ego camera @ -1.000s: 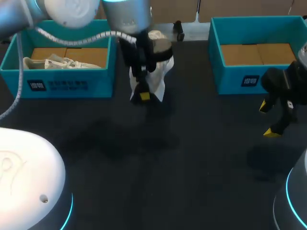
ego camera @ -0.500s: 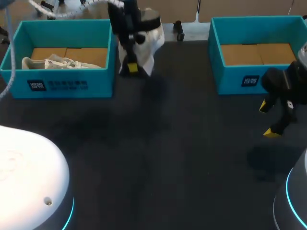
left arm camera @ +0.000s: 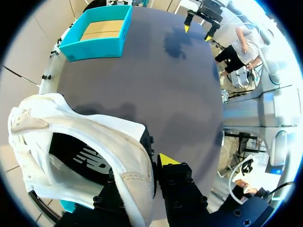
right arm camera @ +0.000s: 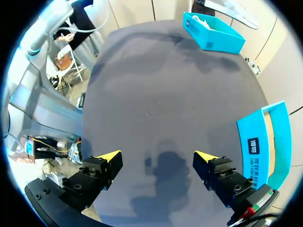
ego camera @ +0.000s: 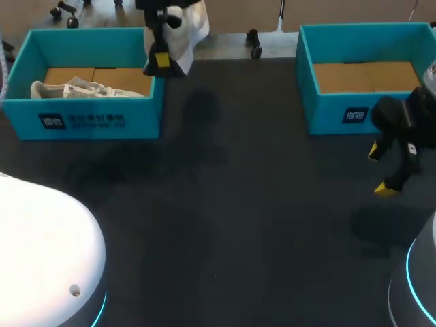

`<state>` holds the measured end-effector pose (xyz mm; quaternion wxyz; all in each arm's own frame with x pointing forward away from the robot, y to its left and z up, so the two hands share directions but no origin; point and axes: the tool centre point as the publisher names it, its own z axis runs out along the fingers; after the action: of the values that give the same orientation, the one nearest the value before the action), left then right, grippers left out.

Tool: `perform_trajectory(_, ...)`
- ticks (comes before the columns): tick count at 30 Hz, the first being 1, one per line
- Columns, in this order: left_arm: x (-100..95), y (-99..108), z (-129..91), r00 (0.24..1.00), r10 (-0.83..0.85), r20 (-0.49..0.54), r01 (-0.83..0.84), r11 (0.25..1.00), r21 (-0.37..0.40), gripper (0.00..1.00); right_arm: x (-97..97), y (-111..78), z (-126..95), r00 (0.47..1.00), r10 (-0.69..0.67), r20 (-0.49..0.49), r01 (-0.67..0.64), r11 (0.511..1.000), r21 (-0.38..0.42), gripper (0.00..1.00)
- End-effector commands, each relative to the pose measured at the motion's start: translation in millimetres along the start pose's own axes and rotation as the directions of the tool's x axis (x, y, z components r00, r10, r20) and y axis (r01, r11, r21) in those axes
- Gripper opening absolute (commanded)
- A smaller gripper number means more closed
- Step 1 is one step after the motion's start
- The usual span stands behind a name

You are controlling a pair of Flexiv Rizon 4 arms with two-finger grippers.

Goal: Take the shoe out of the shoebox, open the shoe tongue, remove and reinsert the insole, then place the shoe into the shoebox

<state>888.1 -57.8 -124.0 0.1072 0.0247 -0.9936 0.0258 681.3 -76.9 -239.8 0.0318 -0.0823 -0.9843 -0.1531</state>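
Gripping white shoe (ego camera: 185,24) in left end effector (ego camera: 161,60), lifted clear of the bench (ego camera: 225,225).

Clamped on the heel collar, with the shoe opening turned toward the wrist camera and one yellow tip visible beside the collar. Hanging over the far bench edge, just beside the far right corner of the left shoebox (ego camera: 82,121). Holding a second shoe (ego camera: 71,88) inside that box. Showing right end effector (ego camera: 380,170) with fingers spread wide, well above bare bench, near the front of the right shoebox (ego camera: 354,114).
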Motion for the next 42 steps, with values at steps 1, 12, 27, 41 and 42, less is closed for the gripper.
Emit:
perform_trajectory(1, -13.1, 5.3, -14.1, 1.0, 0.003, -0.023, -0.004, 1.0, -0.012, 0.0, 0.7, -0.2, 0.7, 1.0, 0.0, 0.002, 0.0, 1.0, 0.002, 1.0)
perform_trajectory(12, -13.1, 5.3, -14.1, 1.0, 0.003, -0.023, -0.004, 1.0, -0.012, 0.0, 0.7, -0.2, 0.7, 1.0, 0.0, 0.002, 0.0, 1.0, 0.002, 1.0)
perform_trajectory(27, -49.3, 62.1, -25.8, 0.999, -0.012, -0.029, 0.012, 1.0, -0.008, 0.0, 0.7, -0.2, 0.7, 1.0, 0.0, 0.002, 0.0, 1.0, 0.002, 1.0)
perform_trajectory(41, -106.8, 146.6, -36.9, 0.991, -0.133, -0.016, 0.133, 0.991, -0.014, 0.0, 0.7, -0.2, 0.7, 1.0, 0.0, 0.002, 0.0, 1.0, 0.002, 1.0)
perform_trajectory(42, -109.9, 150.8, -37.4, 0.99, -0.14, -0.004, 0.14, 0.99, -0.018, 0.0, 0.7, -0.2, 0.7, 1.0, 0.0, 0.002, 0.0, 1.0, 0.002, 1.0)
